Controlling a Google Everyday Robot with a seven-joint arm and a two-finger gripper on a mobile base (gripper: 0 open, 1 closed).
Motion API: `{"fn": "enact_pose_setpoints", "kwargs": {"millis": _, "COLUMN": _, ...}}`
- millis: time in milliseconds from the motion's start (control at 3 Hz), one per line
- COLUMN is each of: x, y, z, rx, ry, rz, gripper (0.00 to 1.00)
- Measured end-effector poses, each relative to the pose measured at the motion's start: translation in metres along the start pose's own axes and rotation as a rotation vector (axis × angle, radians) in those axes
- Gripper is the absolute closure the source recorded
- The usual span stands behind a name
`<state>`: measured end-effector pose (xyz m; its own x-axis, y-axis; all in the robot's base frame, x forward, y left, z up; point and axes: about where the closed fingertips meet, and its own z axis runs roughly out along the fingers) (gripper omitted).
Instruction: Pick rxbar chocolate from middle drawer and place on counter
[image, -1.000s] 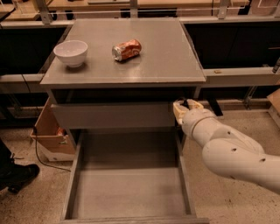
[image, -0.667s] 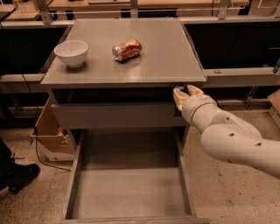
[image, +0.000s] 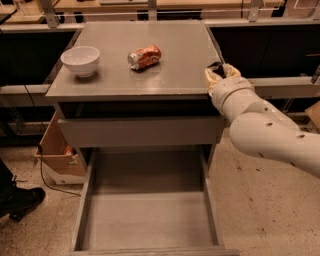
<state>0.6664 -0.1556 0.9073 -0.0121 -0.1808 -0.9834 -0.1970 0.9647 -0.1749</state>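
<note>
Grey and faintly glossy, the table (image: 175, 72) is the flat, square top of a metal cabinet with a thin front edge, standing on pale speckled floor (image: 260, 200). On its left part sits a round white bowl (image: 80, 60), smooth and upright. Near the middle lies a crushed orange soda can (image: 144, 56) on its side, well apart from the bowl. Below the top I see a closed drawer showing only its plain front panel (image: 140, 131). Under that, the middle drawer (image: 147, 220) is pulled fully out, a wide rectangular tray with low side walls and a flat, bare floor. A brown cardboard box (image: 55, 145) stands on the floor to the cabinet's left. My arm (image: 265, 125), of smooth cream-white rounded segments, enters from the lower right. Its gripper (image: 219, 74) is at the table's right edge, near the front corner. The yellowish fingers (image: 230, 70) are drawn close together on a small dark piece, which I take to be the rxbar chocolate (image: 215, 65). It is held right at the rim; I cannot tell whether it touches the surface.
</note>
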Motion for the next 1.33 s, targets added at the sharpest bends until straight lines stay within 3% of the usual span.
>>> {"fn": "enact_pose_setpoints", "kwargs": {"millis": 333, "x": -0.027, "y": -0.001, "z": 0.016, "rx": 0.015, "ry": -0.029, "rz": -0.053, "gripper": 1.00}}
{"fn": "enact_pose_setpoints", "kwargs": {"millis": 667, "x": -0.038, "y": 0.001, "z": 0.043, "rx": 0.005, "ry": -0.036, "rz": -0.070, "gripper": 1.00}}
{"fn": "enact_pose_setpoints", "kwargs": {"millis": 1333, "x": -0.020, "y": 0.008, "z": 0.097, "rx": -0.034, "ry": -0.013, "rz": -0.024, "gripper": 0.54}}
